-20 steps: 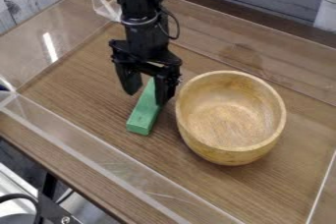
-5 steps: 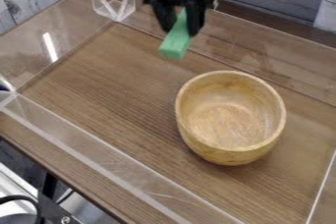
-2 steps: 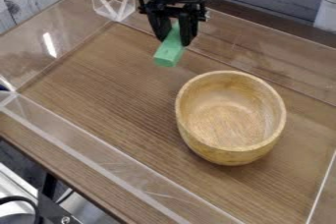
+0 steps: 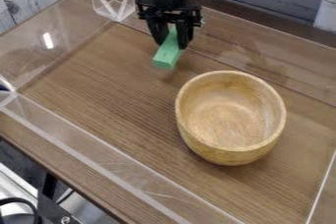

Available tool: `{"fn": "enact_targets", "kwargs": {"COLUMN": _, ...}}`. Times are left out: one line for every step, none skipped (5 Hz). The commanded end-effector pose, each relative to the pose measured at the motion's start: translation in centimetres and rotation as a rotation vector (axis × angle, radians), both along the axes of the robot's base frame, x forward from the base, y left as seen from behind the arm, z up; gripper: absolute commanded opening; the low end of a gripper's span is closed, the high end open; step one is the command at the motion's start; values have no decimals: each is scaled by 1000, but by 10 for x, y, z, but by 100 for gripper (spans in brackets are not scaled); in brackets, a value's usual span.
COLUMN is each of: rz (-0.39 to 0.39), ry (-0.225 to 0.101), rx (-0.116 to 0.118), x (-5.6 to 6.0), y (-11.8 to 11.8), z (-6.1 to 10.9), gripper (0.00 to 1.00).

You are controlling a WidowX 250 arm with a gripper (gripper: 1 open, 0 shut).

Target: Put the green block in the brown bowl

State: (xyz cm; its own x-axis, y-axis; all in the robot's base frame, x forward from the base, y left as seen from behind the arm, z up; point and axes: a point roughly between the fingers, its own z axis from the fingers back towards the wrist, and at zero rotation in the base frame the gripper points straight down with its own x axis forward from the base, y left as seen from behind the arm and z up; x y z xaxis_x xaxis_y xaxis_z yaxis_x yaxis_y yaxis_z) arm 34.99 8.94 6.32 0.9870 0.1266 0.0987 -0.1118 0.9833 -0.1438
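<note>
The hand [image 4: 171,39] is clamped on the green block [image 4: 167,51], which dangles off the surface [image 4: 92,90], up-left of the brown bowl [image 4: 231,116]. Gripping its top end leaves the lower end free to drop in, I'd guess.

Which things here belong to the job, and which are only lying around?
Job: green block, held in the gripper; brown bowl, empty.

Lying about: clear plastic walls around the wooden table; nothing else loose on it.
</note>
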Motion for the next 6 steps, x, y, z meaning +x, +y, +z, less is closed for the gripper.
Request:
{"fn": "enact_targets", "kwargs": {"rz": -13, "ry": -79, "rx": 12, "x": 4, "y": -2, "z": 31, "gripper": 0}}
{"fn": "enact_targets", "kwargs": {"rz": -33, "ry": -87, "rx": -2, "x": -1, "y": -11, "z": 40, "gripper": 0}}
{"fn": "enact_targets", "kwargs": {"rz": -77, "ry": -105, "rx": -29, "x": -10, "y": -32, "z": 59, "gripper": 0}}
{"fn": "enact_targets", "kwargs": {"rz": -134, "ry": -110, "rx": -52, "x": -21, "y": -55, "z": 69, "gripper": 0}}
{"fn": "enact_targets", "kwargs": {"rz": -198, "ry": -98, "rx": -65, "x": -33, "y": -82, "z": 67, "gripper": 0}}
{"fn": "enact_targets", "kwargs": {"rz": -262, "ry": -86, "rx": -72, "x": -39, "y": -112, "z": 58, "gripper": 0}}
